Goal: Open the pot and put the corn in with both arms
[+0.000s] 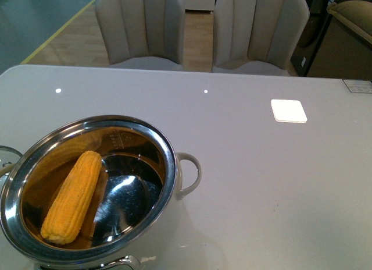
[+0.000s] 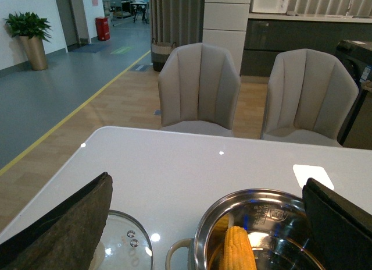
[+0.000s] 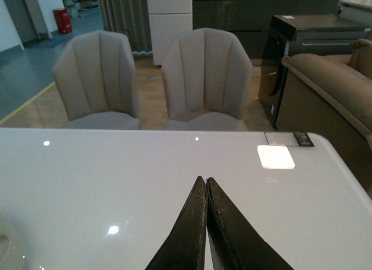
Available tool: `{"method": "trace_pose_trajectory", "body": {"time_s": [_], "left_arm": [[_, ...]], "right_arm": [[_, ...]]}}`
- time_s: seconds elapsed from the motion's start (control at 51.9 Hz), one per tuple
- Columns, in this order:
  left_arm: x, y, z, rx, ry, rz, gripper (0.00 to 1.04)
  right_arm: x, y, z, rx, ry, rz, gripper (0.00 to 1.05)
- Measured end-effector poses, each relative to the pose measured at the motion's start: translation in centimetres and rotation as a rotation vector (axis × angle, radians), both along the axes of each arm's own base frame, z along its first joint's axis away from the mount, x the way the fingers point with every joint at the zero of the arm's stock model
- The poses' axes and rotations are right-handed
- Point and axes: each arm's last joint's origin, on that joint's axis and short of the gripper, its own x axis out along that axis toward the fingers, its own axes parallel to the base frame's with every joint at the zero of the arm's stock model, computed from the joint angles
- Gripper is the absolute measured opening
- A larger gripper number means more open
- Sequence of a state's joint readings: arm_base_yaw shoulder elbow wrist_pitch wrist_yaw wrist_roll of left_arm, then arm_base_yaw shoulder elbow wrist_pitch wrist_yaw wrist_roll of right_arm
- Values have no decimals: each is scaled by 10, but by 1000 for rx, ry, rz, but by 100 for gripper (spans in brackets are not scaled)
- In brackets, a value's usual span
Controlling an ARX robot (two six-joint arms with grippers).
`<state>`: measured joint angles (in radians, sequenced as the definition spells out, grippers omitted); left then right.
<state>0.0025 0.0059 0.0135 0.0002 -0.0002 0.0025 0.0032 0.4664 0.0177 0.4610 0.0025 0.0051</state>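
Observation:
The shiny steel pot point(image 1: 167, 146) stands uncovered at the table's near left, and the yellow corn point(image 1: 72, 197) lies inside it along its left wall. In the left wrist view the pot point(image 2: 229, 203) and corn point(image 2: 238, 251) sit below my left gripper point(image 2: 207, 180), which is open, its fingers point(image 2: 70, 229) spread wide with nothing between them. The glass lid point(image 2: 125, 241) lies flat on the table beside the pot. My right gripper point(image 3: 204, 180) is shut on nothing, above bare tabletop. Neither arm shows in the front view.
Two pale upholstered chairs point(image 1: 139, 25) point(image 1: 261, 28) stand behind the table's far edge. A bright square patch point(image 1: 288, 110) lies on the white table point(image 1: 261, 183) at the right. A brown sofa point(image 3: 325, 84) is off to the right of the table.

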Motion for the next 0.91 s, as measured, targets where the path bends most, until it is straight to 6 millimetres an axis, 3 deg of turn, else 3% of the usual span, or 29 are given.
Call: {"method": "trace_pose_trajectory", "body": {"time_s": [0.906], "left_arm": [[0,0,0,0,0,0,98]], "right_arm": [[-21,0,0,0,-3,0,2]]}}
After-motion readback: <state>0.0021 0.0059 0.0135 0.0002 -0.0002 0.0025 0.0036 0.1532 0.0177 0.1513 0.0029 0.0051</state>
